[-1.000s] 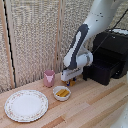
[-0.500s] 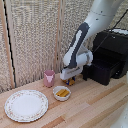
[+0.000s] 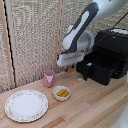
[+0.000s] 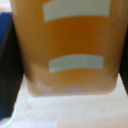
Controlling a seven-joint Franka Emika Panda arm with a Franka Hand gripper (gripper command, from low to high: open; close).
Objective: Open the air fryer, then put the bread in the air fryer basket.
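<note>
My gripper (image 3: 69, 68) hangs from the white arm, just to the exterior view's left of the air fryer (image 3: 114, 50). It is shut on the bread (image 3: 70, 69), a golden-orange piece held above the table. In the wrist view the bread (image 4: 67, 47) fills the picture, with a dark finger (image 4: 7, 65) at its side. The air fryer basket (image 3: 104, 69) is pulled out of the black body. Its black handle (image 3: 85, 70) juts from the front, close beside the gripper.
A small white bowl (image 3: 62, 93) with yellow pieces sits on the wooden table below the gripper. A pink cup (image 3: 49, 78) stands by the woven wall. A patterned white plate (image 3: 26, 105) lies at the exterior view's left.
The gripper has risen a lot with the bread in it, staying next to the open basket.
</note>
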